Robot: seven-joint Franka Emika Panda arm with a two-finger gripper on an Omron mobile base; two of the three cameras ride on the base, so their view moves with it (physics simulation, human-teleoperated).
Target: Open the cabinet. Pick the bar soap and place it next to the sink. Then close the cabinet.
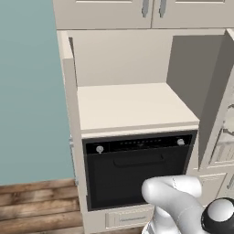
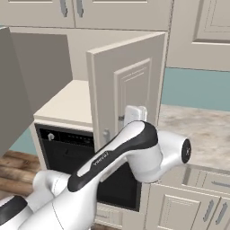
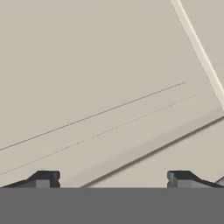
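The cream cabinet (image 1: 132, 103) stands with both doors swung out. Its left door (image 1: 68, 91) shows edge-on, and its right door (image 2: 128, 90) juts toward me with a grey handle (image 2: 106, 134) low on its front face. The shelf inside looks bare. The bar soap and the sink are out of view. My arm reaches up against the right door, with the white hand (image 2: 134, 114) pressed close to its panel. In the hand view my gripper (image 3: 113, 178) is open, its fingertips (image 3: 46, 177) wide apart with nothing between them, facing a cream raised-panel surface (image 3: 109, 87).
A black oven (image 1: 137, 167) sits under the cabinet shelf, with a drawer (image 1: 128, 218) below it. Shorter cream cabinets (image 1: 146, 11) hang above. A speckled counter (image 2: 197, 130) runs off to the right over lower cabinets (image 2: 188, 209). There is wood floor (image 1: 36, 205) on the left.
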